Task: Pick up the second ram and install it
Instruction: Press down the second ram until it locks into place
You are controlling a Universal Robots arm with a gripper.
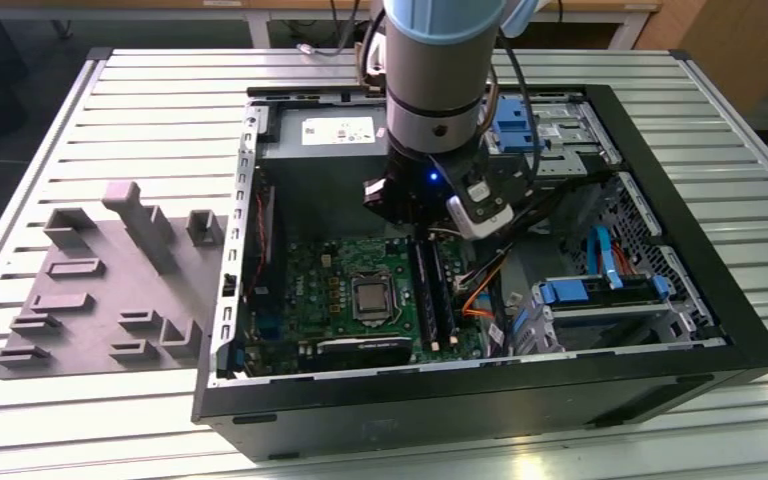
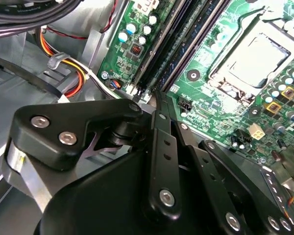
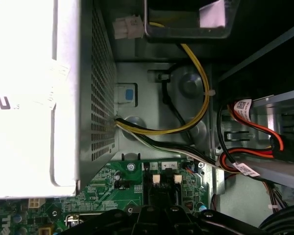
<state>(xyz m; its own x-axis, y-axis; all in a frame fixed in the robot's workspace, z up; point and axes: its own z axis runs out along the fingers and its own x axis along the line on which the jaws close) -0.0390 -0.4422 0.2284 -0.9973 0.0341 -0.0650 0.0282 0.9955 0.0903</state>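
Observation:
My gripper (image 1: pixel 426 233) hangs inside the open computer case (image 1: pixel 704 340), low over the far end of the long black memory slots (image 1: pixel 434 295) on the green motherboard (image 1: pixel 324 285). In the second wrist view its fingers (image 2: pixel 162 142) stand pressed together, and the gripper's tip (image 2: pixel 158 96) sits right at the end of the slots (image 2: pixel 172 41). A long dark strip that looks like the second ram (image 1: pixel 444 300) stands in the slot row. I cannot tell it apart from the slots for sure. Nothing shows between the fingers.
A grey holder fixture (image 1: pixel 104 285) with upright blocks lies on the slatted table at the exterior view's left. In the case there are the processor socket (image 1: pixel 373 298), the power supply (image 1: pixel 331 130), blue drive bays (image 1: pixel 598 292), and orange and yellow cables (image 1: pixel 480 290) beside the slots.

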